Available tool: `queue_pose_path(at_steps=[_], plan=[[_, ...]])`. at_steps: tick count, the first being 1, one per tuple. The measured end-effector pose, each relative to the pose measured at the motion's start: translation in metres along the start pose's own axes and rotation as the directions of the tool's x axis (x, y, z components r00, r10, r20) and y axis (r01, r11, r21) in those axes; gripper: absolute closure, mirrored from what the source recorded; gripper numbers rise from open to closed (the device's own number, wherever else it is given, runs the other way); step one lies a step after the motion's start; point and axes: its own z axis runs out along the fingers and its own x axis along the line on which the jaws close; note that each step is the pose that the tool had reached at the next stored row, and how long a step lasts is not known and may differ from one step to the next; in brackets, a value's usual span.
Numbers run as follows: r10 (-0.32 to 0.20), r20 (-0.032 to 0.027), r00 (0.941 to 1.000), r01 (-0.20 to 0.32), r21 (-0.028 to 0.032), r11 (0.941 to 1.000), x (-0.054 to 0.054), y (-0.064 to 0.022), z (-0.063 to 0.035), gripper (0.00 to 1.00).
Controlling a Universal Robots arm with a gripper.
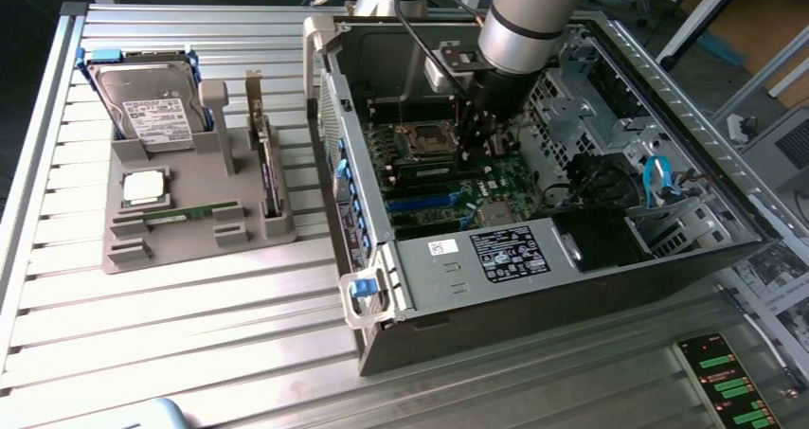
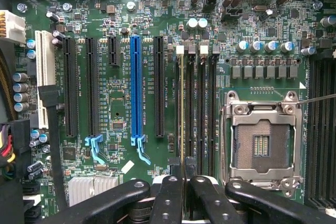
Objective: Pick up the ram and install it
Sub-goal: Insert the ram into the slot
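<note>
One open computer case (image 1: 430, 287) on the desk (image 1: 189, 334) holds the motherboard (image 2: 123, 93). Inside, the claw (image 2: 182, 177) pinches the ram (image 2: 182, 103) edge-on along a slot; neighbouring slots (image 2: 201, 108) lie bare.

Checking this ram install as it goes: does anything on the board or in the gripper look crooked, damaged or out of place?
Nothing stands out. The ram, held edge-on in the gripper, runs parallel to the neighbouring memory slots, not skewed. The empty processor socket shows no visible damage.
</note>
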Motion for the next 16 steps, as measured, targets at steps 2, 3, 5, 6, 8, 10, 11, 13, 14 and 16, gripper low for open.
queue_pose_path(at_steps=[2,3,5,6,8,10,11,13,14,16], plan=[[0.000,-0.0001,1.0000,0.000,0.0001,1.0000,0.0000,0.0000,0.0004,0.88],[0.000,0.0000,1.0000,0.000,0.0002,1.0000,0.0000,0.0000,0.0006,0.88],[0.000,0.0000,1.0000,0.000,0.0003,1.0000,0.0000,0.0000,0.0010,0.88],[0.000,0.0000,1.0000,0.000,0.0003,1.0000,0.0000,0.0000,0.0012,0.88],[0.000,0.0000,1.0000,0.000,0.0003,1.0000,0.0000,0.0000,0.0013,0.88],[0.000,0.0000,1.0000,0.000,0.0003,1.0000,0.0000,0.0000,0.0014,0.88],[0.000,0.0000,1.0000,0.000,0.0004,1.0000,0.0000,0.0000,0.0014,0.88],[0.000,0.0000,1.0000,0.000,0.0004,1.0000,0.0000,0.0000,0.0014,0.88],[0.000,0.0000,1.0000,0.000,0.0004,1.0000,0.0000,0.0000,0.0014,0.88],[0.000,0.0000,1.0000,0.000,0.0003,1.0000,0.0000,0.0000,0.0014,0.88]])
